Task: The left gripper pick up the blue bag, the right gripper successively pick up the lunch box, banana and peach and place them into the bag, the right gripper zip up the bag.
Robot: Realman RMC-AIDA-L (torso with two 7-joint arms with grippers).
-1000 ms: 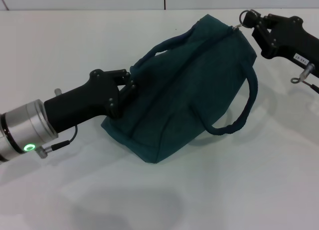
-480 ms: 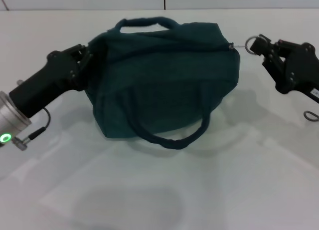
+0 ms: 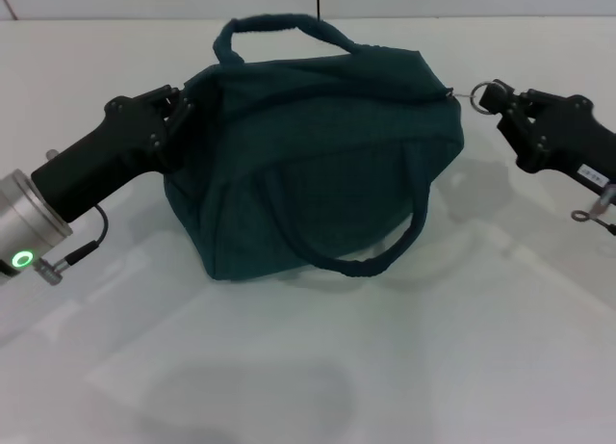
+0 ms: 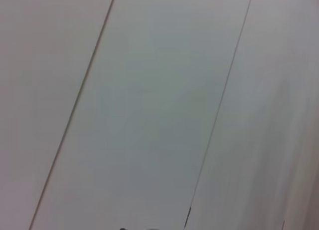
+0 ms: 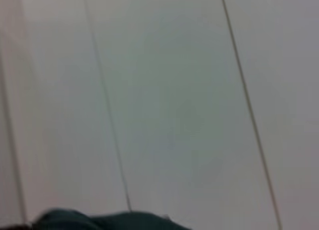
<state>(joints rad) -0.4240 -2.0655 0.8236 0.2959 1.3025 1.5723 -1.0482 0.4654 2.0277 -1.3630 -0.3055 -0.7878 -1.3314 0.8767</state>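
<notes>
From the head camera we see the blue bag (image 3: 318, 155) sitting on the white table (image 3: 308, 367), zipped shut along its top, one loop handle standing up at the far side and the other drooping down its near face. The left gripper (image 3: 183, 112) presses into the bag's left end, its fingers clamped on the fabric there. At the opposite end, the right gripper (image 3: 484, 95) pinches the zipper's ring pull (image 3: 478, 94), just off the bag's upper right corner. A small white label (image 3: 589, 177) shows on the right arm, its writing too small for us to read. Our left wrist camera shows only pale panels crossed by thin dark seams. Our right wrist camera shows similar pale panels, with a strip of the teal bag (image 5: 109, 221) along one edge of the picture; neither wrist picture shows fingers.
</notes>
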